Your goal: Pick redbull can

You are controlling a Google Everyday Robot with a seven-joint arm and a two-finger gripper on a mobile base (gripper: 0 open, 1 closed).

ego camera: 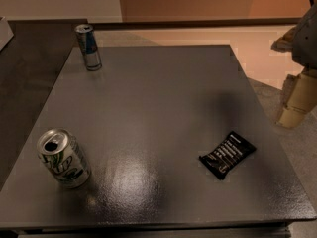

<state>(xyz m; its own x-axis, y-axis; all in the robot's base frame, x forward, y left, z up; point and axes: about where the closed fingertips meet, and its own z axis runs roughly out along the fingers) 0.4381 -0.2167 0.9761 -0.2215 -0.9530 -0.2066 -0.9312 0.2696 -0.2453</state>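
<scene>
Find the redbull can [88, 47] standing upright near the far left corner of the table [163, 98], long axis vertical. Find the hand [297, 100] off the table's right edge (released). Means reaching left and away across nearly the whole top. Probably passes well apart from the green-marked can [63, 157] at near left.

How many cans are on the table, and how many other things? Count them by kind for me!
Cans: 2, the redbull can at the far left and the silver-white can with green markings at the near left.
Snack packets: 1, the black packet on the right.
Total: 3 things on the table.
The robot's hand is past the table's right edge, touching none of them.
</scene>
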